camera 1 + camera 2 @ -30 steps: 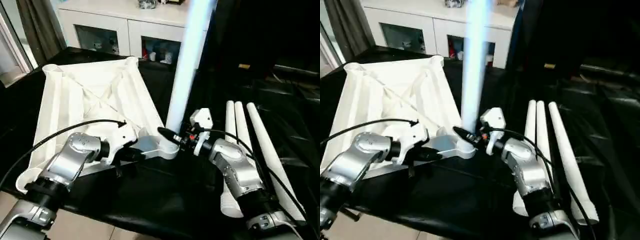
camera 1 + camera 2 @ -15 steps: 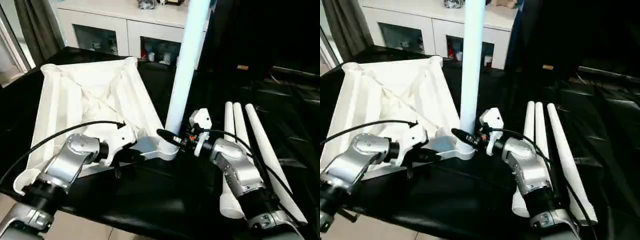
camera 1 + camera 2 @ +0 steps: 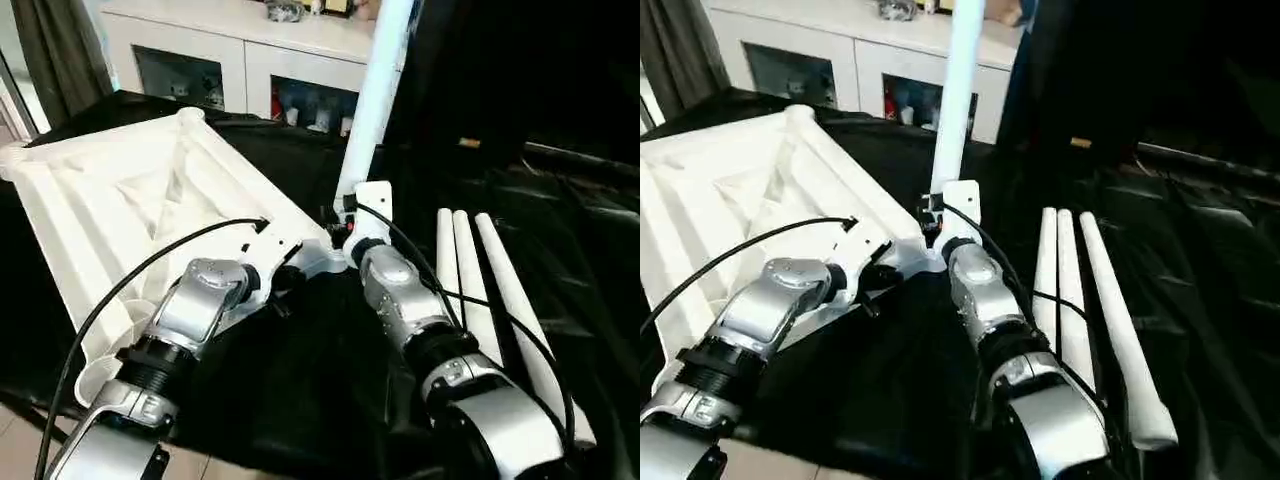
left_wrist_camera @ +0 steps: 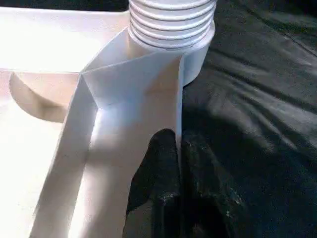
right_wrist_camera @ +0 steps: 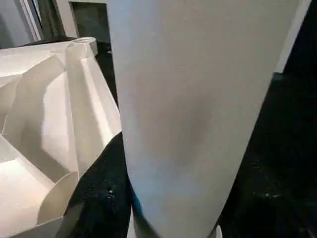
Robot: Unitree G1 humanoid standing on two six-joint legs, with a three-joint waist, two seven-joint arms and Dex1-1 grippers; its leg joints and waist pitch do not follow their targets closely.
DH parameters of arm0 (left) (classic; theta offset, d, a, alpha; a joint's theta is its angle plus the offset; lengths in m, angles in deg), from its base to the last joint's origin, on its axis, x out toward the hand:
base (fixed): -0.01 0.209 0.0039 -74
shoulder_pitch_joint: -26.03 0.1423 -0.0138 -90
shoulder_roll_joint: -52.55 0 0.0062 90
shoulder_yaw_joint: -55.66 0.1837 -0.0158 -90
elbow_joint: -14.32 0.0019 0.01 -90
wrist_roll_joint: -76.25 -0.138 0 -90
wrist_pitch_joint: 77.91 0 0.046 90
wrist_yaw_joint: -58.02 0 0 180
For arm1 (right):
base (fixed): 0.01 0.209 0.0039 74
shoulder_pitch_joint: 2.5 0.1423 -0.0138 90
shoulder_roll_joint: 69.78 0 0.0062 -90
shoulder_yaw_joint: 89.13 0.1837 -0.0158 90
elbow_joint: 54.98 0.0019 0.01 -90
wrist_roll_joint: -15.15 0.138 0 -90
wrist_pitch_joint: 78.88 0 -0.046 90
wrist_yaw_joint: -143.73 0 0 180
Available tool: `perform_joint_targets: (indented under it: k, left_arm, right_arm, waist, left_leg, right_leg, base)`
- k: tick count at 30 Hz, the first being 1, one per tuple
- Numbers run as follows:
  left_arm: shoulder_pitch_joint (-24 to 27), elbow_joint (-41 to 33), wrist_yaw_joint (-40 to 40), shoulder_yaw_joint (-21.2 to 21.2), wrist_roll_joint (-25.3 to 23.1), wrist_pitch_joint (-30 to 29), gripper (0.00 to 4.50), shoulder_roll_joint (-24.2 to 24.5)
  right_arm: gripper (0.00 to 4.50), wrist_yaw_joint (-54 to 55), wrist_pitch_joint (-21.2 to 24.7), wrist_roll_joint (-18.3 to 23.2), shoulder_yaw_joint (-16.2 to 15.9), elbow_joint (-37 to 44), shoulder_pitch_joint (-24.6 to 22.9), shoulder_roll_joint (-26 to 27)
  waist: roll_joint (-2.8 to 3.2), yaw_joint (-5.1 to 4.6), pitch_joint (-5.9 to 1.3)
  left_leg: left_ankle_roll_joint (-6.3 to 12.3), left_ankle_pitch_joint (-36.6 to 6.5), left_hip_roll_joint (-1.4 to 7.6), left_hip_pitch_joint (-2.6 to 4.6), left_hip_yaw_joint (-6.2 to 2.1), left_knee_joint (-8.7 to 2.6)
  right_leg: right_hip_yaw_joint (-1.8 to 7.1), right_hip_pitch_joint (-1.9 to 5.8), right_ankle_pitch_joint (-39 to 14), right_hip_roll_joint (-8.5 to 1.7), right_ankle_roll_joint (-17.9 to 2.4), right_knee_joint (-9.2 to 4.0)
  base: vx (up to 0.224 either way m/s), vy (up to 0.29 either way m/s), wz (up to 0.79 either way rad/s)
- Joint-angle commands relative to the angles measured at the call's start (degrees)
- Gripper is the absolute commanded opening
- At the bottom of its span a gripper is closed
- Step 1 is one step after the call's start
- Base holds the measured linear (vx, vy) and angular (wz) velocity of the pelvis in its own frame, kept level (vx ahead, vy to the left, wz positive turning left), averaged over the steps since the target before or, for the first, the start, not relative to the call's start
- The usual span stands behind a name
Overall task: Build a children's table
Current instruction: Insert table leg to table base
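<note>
The rim of the tabletop (image 4: pixel 133 99) is pinched by the left tool (image 4: pixel 176 163); the upright leg (image 3: pixel 372 100) is gripped by the right tool (image 3: pixel 345 222). If tilted, its thread could cross in the socket (image 4: pixel 195 54).

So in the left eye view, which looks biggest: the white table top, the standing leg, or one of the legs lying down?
1. Table top, by far.
2 and 3. Standing leg and a lying leg: not ranked. The standing one runs off the picture's top and the lying one sits nearer the camera.

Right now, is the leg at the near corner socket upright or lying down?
Upright, leaning slightly: the leg rises from the corner socket of the table top, threads still showing; three spare legs lie flat.
</note>
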Motion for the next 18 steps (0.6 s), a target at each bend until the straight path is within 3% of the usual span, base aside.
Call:
perform_joint_targets:
  k: [1, 4, 10, 18]
  left_arm:
    - [-0.7, -1.9, -1.7, -2.7, 0.9, 0.7, 0.00, 0.5]
    - [-0.7, -1.9, -1.7, -2.7, 0.9, 0.7, 0.00, 0.5]
    - [-0.7, -1.9, -1.7, -2.7, 0.9, 0.7, 0.00, 0.5]
    - [-0.7, -1.9, -1.7, -2.7, 0.9, 0.7, 0.00, 0.5]
  right_arm:
    - [1.88, -0.9, 3.7, -0.2, -0.2, -6.6, -3.4, 0.6]
    - [1.88, -0.9, 3.7, -0.2, -0.2, -6.6, -3.4, 0.6]
    - [1.88, -0.9, 3.7, -0.2, -0.2, -6.6, -3.4, 0.6]
    - [1.88, -0.9, 3.7, -0.2, -0.2, -6.6, -3.4, 0.6]
  waist:
    - [0.60, 0.43, -2.42]
    - [0.69, 0.41, -2.33]
    - [0.69, 0.39, -2.14]
    - [0.71, 0.37, -2.02]
  left_leg:
    - [0.09, -10.2, 0.44, -1.14, 0.56, -4.63]
    - [-0.04, -9.6, 0.46, -1.06, 0.61, -4.69]
    - [-0.59, -12.8, 0.54, -0.92, 0.49, -4.93]
    - [-0.74, -13.5, 0.60, -0.95, 0.45, -5.07]
  right_leg:
    - [1.72, 2.65, -12.3, -3.17, -8.8, -3.74]
    - [1.64, 2.68, -11.5, -3.12, -9.0, -3.71]
    - [1.73, 2.43, -17.0, -3.25, -7.8, -4.28]
    - [1.79, 2.32, -17.5, -3.26, -7.6, -4.38]
  base:
    - [0.000, 0.000, 0.00]
    - [0.000, 0.000, 0.00]
    - [0.000, 0.000, 0.00]
    - [0.000, 0.000, 0.00]
